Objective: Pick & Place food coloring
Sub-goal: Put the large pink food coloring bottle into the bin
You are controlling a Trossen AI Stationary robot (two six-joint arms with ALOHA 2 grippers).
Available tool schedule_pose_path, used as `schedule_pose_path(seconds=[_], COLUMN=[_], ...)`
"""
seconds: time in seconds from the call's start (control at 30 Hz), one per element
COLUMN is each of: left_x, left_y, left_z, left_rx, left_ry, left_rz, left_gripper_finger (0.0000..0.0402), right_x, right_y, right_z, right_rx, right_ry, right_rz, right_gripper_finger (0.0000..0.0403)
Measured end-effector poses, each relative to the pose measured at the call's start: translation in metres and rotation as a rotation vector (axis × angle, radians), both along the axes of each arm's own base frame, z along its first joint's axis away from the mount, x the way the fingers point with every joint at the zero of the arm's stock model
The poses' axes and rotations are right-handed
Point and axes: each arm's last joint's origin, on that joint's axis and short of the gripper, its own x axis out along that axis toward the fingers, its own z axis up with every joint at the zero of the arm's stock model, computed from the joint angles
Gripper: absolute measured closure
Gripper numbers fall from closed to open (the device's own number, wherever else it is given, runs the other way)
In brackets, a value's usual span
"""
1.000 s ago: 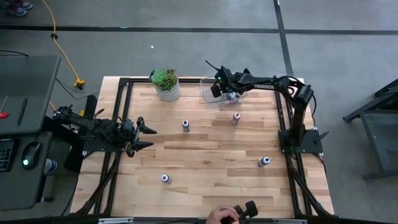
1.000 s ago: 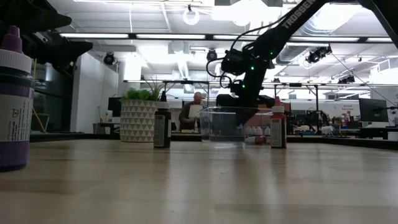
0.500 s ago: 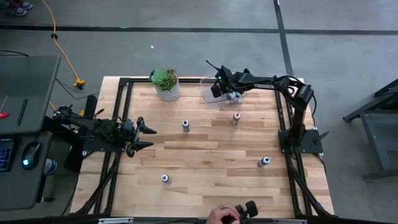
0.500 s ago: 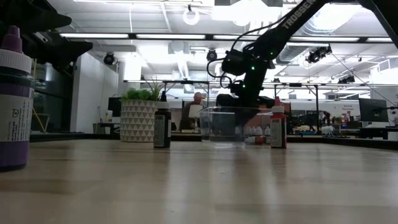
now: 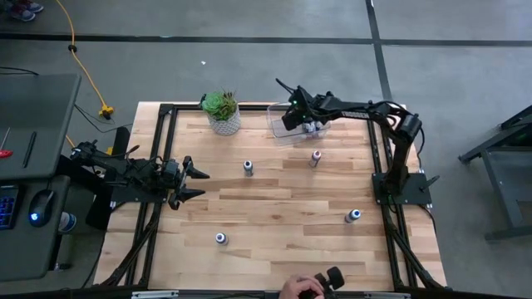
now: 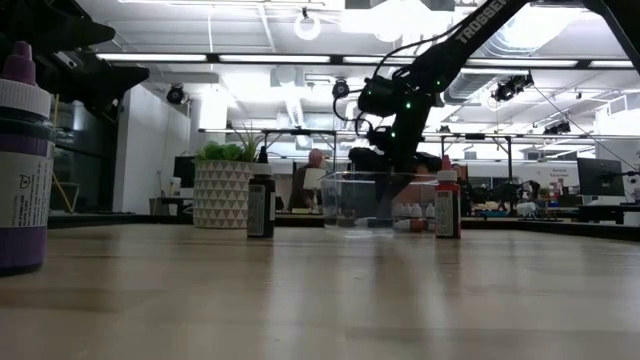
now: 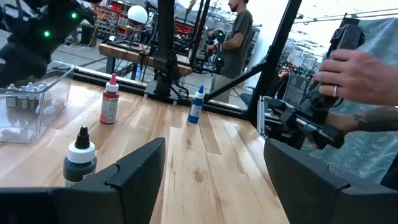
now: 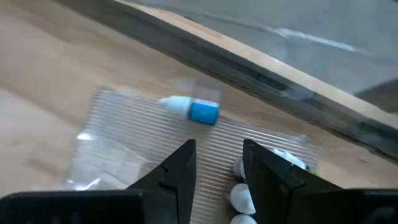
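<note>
Right tool over the clear bin, a blue bottle lying loose inside

The right tool [image 5: 289, 117] hangs above the clear bin [image 5: 278, 130] at the far edge of the bench [image 5: 274, 208], its fingers [image 8: 176, 171] parted with nothing between them. In the right wrist view a small blue bottle with a pale cap [image 8: 191, 109] lies on its side on the bin's ridged floor, just ahead of the fingertips, its long axis running across the gap between them; pale little bottles [image 8: 241, 196] sit close beside one finger. Four bigger bottles stand well apart on the bench: a red-topped one [image 5: 315, 158] nearest the bin, a dark one [image 5: 248, 168], a blue-topped one and a purple-topped one. The right arm is plainly nearer the red one. The left tool [image 5: 193, 183] waits at the bench's left edge, fingers spread and empty.
</note>
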Motion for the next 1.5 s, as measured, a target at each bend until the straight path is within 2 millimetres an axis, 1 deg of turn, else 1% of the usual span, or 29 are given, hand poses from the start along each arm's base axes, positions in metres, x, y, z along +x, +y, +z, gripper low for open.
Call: schedule_pose_path(seconds=[0.13, 0.2, 0.3, 0.4, 0.57, 0.67, 0.73, 0.87, 0.97, 1.03, 1.13, 1.33, 1.5], left_x=[0.000, 0.000, 0.000, 0.000, 0.000, 0.000, 0.000, 0.000, 0.000, 0.000, 0.000, 0.000, 0.000], left_y=[0.000, 0.000, 0.000, 0.000, 0.000, 0.000, 0.000, 0.000, 0.000, 0.000, 0.000, 0.000, 0.000], left_z=[0.000, 0.000, 0.000, 0.000, 0.000, 0.000, 0.000, 0.000, 0.000, 0.000, 0.000, 0.000, 0.000], left_rx=[0.000, 0.000, 0.000, 0.000, 0.000, 0.000, 0.000, 0.000, 0.000, 0.000, 0.000, 0.000, 0.000], left_ry=[0.000, 0.000, 0.000, 0.000, 0.000, 0.000, 0.000, 0.000, 0.000, 0.000, 0.000, 0.000, 0.000], left_rz=[0.000, 0.000, 0.000, 0.000, 0.000, 0.000, 0.000, 0.000, 0.000, 0.000, 0.000, 0.000, 0.000], left_gripper_finger=[0.0130, 0.0130, 0.0130, 0.0130, 0.0130, 0.0130, 0.0130, 0.0130, 0.0130, 0.0130, 0.0130, 0.0130, 0.0130], right_x=[-0.002, -0.004, -0.006, -0.010, -0.023, -0.034, -0.041, -0.052, -0.056, -0.055, -0.054, -0.056, -0.050], right_y=[0.003, 0.006, 0.011, 0.019, 0.039, 0.054, 0.065, 0.086, 0.098, 0.104, 0.112, 0.126, 0.130], right_z=[0.014, 0.025, 0.047, 0.073, 0.117, 0.132, 0.137, 0.139, 0.136, 0.132, 0.122, 0.091, 0.078], right_rx=[-0.012, -0.017, -0.009, -0.021, -0.044, -0.022, 0.009, 0.141, 0.276, 0.326, 0.365, 0.448, 0.434], right_ry=[-0.027, -0.044, -0.056, -0.060, -0.047, -0.003, 0.032, 0.077, 0.083, 0.081, 0.094, 0.152, 0.111], right_rz=[0.069, 0.111, 0.170, 0.232, 0.304, 0.345, 0.361, 0.378, 0.348, 0.340, 0.313, 0.218, 0.212], right_gripper_finger=[0.0274, 0.0270, 0.0261, 0.0251, 0.0231, 0.0220, 0.0214, 0.0203, 0.0198, 0.0195, 0.0192, 0.0181, 0.0171])
